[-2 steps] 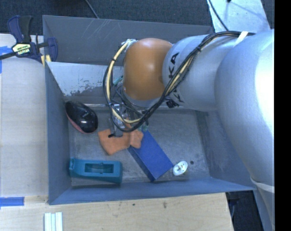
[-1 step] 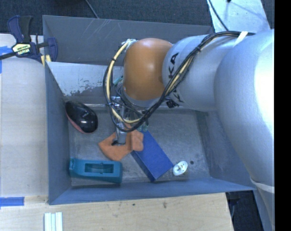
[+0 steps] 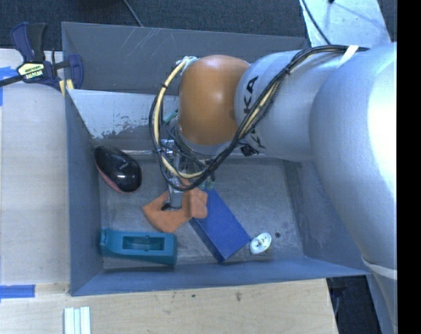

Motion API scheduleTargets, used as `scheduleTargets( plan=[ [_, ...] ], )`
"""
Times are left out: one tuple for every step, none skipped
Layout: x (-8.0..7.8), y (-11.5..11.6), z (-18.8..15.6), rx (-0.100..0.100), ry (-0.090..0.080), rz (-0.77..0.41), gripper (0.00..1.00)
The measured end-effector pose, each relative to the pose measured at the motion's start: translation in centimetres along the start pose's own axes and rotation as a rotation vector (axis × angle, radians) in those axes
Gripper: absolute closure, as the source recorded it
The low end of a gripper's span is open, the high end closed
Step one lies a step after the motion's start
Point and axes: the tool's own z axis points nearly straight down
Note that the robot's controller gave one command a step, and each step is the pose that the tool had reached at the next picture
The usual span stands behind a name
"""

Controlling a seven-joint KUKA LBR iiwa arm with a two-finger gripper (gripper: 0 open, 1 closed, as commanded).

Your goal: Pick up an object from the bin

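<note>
Reaching in from the right, the arm [image 3: 300, 110] hangs its wrist, capped by an orange cover [image 3: 210, 99] and looped with cables, straight down over the middle of the bin [image 3: 81, 207]. The jaws meet a limp orange scrap [image 3: 161, 218] lying on the bin floor just near of centre; whether they are released or clenched on it cannot be told, since the tip sits right against the scrap. That scrap looks the likely pick, probably because it lies in the open with room on its left, though its right edge touches or overlaps a flat blue block [image 3: 224, 232] slanting toward the near right. A black and red computer mouse [image 3: 117, 170] rests apart at the left, a teal plastic tool [image 3: 138, 245] lies along the near wall, and a small white round piece [image 3: 260, 242] sits just beside the block's near end. The bin's grey floor is scuffed, its sloped walls funnel things inward, and it stands on a pale worktop [image 3: 22, 186] with dark floor [image 3: 196, 2] beyond the far side
</note>
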Motion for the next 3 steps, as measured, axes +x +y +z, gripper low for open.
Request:
scheduleTargets(
  plan=[
    [2.5,-2.9,3.4,0.0,0.0,-0.18,1.0],
    [2.5,-2.9,3.4,0.0,0.0,-0.18,1.0],
    [3.5,-2.2,-11.8,0.0,-0.004,-0.208,1.0]
  ],
)
